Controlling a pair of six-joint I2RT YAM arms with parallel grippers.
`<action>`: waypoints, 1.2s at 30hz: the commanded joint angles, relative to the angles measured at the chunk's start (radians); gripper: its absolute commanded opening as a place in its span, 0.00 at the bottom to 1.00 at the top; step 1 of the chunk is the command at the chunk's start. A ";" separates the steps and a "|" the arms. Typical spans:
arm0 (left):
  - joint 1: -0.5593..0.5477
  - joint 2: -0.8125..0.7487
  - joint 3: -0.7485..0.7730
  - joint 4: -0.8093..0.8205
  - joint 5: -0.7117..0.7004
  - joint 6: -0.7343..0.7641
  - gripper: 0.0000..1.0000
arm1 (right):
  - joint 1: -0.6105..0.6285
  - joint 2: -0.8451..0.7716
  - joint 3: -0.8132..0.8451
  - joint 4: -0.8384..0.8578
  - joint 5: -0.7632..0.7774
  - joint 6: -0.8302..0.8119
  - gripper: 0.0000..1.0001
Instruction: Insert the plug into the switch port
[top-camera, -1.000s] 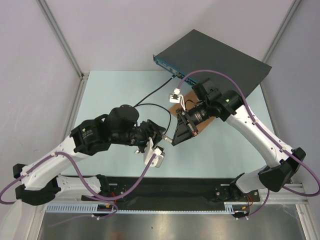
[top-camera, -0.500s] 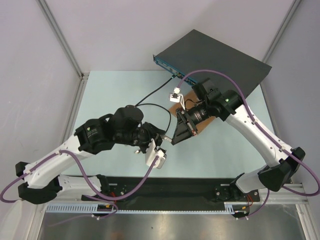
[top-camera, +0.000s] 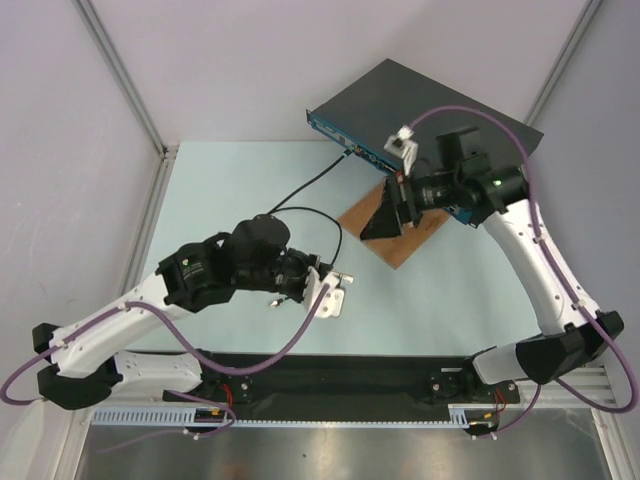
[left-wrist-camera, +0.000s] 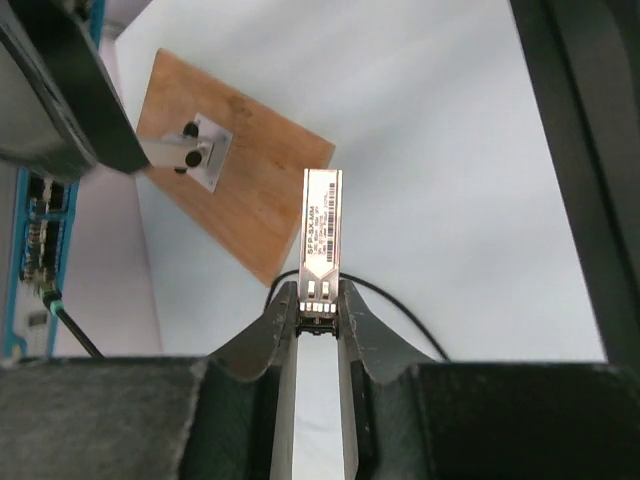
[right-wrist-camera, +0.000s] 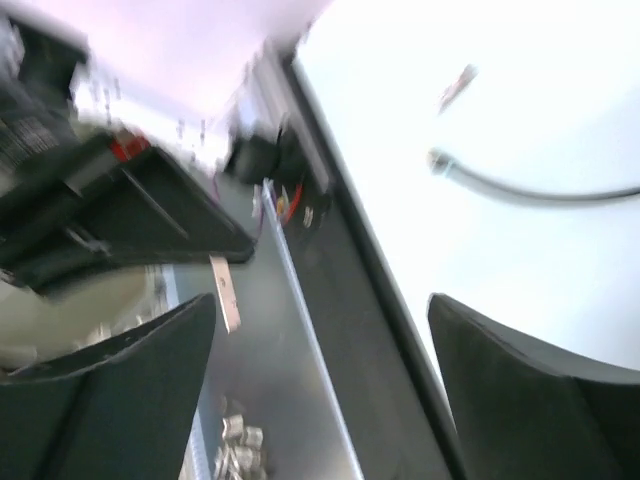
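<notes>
We judge the plug (left-wrist-camera: 322, 232) to be a small, stiff, metal-cased module. It looks light but smooth-sided, so a careless pinch could let it slip or twist. The flat sides near the rear end are the place to take it, leaving the long nose free to enter a port.

That is how it sits now. The left gripper (left-wrist-camera: 318, 300) is clamped on the plug's rear end, and the labelled body sticks out straight ahead of the jaws, in line with them. The switch (left-wrist-camera: 40, 240) lies ahead and to the left of those jaws, well apart from the plug's tip, with its blue face nearly edge-on to us (a black cable (left-wrist-camera: 75, 335) occupies one port). Also ahead-left of the jaws is the wooden board (left-wrist-camera: 240, 190), which carries a small metal bracket (left-wrist-camera: 190, 155).

Seen from above, the left arm reaches forward with its elbow bent and its wrist high over the table (top-camera: 220, 190). The right gripper (right-wrist-camera: 320, 300) hangs over the board just in front of the switch's face. Its jaws are spread wide with nothing between them, and its own wrist view is blurred.
</notes>
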 joint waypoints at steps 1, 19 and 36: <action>-0.003 0.006 -0.003 0.172 -0.103 -0.343 0.00 | -0.094 -0.090 0.087 0.126 0.023 0.128 0.95; 0.076 0.329 0.257 0.295 -0.512 -1.080 0.00 | -1.004 -0.265 -0.011 0.146 -0.043 0.340 1.00; 0.165 0.627 0.566 0.195 -0.485 -1.048 0.00 | -1.017 -0.177 -0.261 0.312 -0.043 0.431 0.99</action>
